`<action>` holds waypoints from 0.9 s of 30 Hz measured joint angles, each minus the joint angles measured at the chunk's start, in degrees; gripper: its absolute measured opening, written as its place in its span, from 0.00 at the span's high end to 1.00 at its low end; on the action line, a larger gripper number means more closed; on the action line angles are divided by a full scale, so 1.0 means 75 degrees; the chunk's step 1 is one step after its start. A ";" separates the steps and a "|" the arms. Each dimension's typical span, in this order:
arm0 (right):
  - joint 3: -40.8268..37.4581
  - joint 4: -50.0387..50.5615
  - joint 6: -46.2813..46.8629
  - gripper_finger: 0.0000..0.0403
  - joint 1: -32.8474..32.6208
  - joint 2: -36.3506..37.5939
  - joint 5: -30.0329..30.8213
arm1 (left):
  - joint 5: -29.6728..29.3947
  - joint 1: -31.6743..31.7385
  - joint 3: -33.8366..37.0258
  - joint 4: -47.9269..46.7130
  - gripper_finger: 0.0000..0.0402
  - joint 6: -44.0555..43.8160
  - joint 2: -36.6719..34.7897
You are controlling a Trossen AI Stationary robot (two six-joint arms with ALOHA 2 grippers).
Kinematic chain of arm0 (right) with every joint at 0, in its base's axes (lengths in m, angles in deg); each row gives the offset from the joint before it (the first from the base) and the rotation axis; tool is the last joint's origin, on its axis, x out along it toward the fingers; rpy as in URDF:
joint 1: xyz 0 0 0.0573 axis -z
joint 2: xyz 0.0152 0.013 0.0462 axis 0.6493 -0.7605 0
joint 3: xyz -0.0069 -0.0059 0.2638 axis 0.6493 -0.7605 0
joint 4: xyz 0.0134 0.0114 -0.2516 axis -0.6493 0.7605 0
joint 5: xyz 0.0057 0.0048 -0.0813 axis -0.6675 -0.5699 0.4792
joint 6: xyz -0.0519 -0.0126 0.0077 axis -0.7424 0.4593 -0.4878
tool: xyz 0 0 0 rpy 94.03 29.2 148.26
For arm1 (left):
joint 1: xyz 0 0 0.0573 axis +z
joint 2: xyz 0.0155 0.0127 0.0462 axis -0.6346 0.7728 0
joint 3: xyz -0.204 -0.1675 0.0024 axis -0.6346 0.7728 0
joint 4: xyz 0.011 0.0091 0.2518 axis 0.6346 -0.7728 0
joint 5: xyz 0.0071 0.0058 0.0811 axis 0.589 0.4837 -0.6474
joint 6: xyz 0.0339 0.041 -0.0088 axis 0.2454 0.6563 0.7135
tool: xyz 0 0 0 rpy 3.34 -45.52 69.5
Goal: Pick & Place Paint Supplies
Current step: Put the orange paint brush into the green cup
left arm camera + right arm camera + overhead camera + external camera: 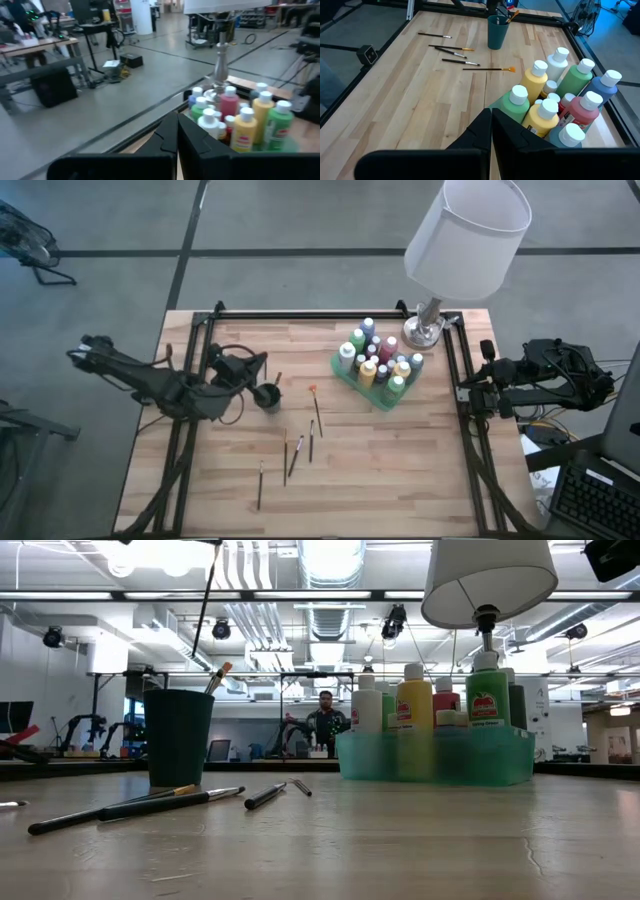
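Wooden table (400,470) holds five loose brushes (317,412), one cup (268,396), one tray (372,392); both grippers' fingers pressed together, the left holding a brush, the right empty.

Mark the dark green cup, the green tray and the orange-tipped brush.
dark green cup (498,31), right wrist view, side wall.
green tray (500,755), low view, front wall.
orange-tipped brush (487,69), right wrist view, mid-handle.

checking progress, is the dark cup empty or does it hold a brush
Holds a brush: the cup stands upright with a brush tip sticking out.
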 joint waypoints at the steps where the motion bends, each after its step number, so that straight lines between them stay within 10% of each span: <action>1: 0.0000 -0.0002 0.0000 0.98 -0.0002 0.0000 0.0003 | -0.0004 0.0067 0.0023 0.0036 1.00 0.0059 -0.0001; 27: 0.0000 0.0000 0.0000 0.98 0.0001 0.0001 0.0001 | 0.0489 0.0285 0.2826 0.3166 1.00 -0.0147 -0.0176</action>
